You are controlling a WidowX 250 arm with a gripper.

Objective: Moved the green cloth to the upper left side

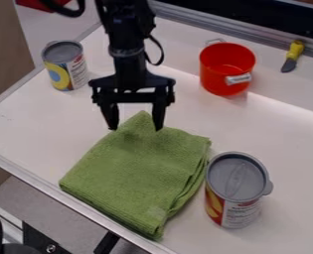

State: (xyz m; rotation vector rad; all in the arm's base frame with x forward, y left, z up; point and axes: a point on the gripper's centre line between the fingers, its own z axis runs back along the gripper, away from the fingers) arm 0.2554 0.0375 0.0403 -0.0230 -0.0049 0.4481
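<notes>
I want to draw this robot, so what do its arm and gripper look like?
The arm is black and chunky, with a black cable looping beside it. The black gripper has a wide crossbar and two fingers.

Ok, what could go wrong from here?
The open jaws hang at the far corner of the folded green cloth, so they might catch one layer and unfold it. Moving upper left, it could bump the yellow-labelled can. The red-labelled can beside its right edge might get nudged.

The folded green cloth (135,171) lies flat near the table's front edge.
</notes>
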